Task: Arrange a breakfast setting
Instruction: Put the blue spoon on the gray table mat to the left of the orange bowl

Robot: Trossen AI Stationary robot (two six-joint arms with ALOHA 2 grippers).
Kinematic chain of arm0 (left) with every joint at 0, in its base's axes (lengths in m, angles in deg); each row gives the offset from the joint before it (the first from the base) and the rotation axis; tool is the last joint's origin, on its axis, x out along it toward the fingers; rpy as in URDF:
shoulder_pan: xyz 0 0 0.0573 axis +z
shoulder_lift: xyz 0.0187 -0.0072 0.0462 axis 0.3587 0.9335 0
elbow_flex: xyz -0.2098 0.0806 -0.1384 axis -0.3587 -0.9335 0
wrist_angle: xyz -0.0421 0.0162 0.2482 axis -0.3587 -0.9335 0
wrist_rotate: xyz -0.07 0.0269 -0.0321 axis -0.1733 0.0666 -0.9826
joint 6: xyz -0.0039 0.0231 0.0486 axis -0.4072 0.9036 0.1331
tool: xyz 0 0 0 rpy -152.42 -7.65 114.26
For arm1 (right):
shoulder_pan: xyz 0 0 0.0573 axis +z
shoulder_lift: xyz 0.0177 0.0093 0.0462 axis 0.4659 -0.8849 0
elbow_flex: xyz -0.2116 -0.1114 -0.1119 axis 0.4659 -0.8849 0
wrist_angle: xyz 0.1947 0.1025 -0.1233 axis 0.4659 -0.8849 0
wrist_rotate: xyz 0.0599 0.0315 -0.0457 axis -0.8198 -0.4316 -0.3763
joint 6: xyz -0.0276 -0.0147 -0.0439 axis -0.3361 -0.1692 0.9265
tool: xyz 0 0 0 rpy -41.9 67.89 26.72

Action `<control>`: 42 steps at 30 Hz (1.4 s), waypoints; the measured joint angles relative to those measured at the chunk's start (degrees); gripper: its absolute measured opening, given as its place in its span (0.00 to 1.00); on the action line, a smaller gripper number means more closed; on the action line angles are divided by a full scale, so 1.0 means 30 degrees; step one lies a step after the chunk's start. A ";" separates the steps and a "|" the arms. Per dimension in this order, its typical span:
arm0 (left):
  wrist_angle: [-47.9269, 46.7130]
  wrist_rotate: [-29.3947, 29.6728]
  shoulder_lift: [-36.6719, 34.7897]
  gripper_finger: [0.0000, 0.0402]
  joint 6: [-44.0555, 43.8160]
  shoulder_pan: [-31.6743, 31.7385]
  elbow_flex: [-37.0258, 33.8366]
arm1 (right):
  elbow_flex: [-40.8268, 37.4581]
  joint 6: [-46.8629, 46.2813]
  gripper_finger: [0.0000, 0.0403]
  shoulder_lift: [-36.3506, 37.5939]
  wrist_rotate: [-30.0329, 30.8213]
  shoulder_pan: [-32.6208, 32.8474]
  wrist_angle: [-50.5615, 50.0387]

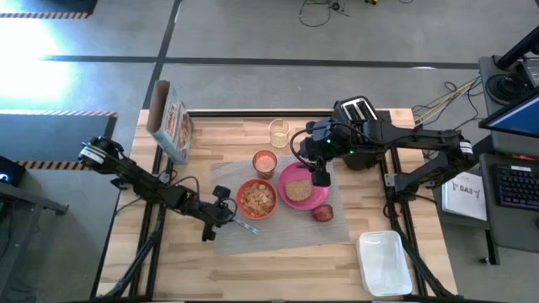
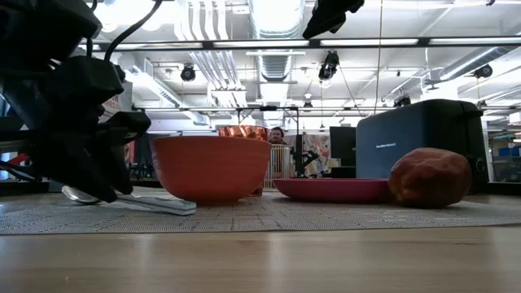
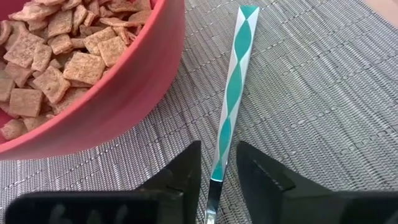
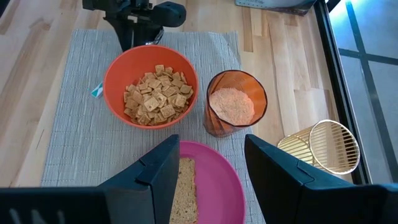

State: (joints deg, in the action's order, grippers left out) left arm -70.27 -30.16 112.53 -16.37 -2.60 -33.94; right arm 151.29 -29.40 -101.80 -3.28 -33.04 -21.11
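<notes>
A grey woven placemat [image 1: 282, 220] lies mid-table. On it stand a red-orange bowl [image 1: 256, 199] of cereal squares, a pink plate [image 1: 313, 199] bearing a brown toast slice [image 1: 296, 190], an orange cup [image 1: 264, 162] and a dark-red item [image 1: 322, 213]. A spoon [image 3: 231, 106] with a teal-and-white handle lies flat on the mat beside the bowl. My left gripper [image 3: 217, 180] is open and low over the mat, one finger on each side of the spoon's neck. My right gripper [image 4: 208, 177] is open and empty above the plate and toast.
A cereal box [image 1: 173, 126] stands at the far left. A yellowish ribbed glass [image 1: 279, 132] and a black toaster [image 1: 358, 114] stand at the far edge. A white tray [image 1: 383, 261] sits at the near right. Bare wood shows in front of the placemat.
</notes>
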 joint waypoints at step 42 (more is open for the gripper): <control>-1.1584 -0.3956 0.0559 0.03 1.1735 0.0499 0.5137 | -0.0004 0.0000 0.42 0.0002 -0.0001 -0.0002 -0.0002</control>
State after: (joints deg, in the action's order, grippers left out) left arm -105.02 -42.03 114.21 18.84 -1.10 -18.53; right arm 151.28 -29.40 -101.79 -3.28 -33.05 -21.12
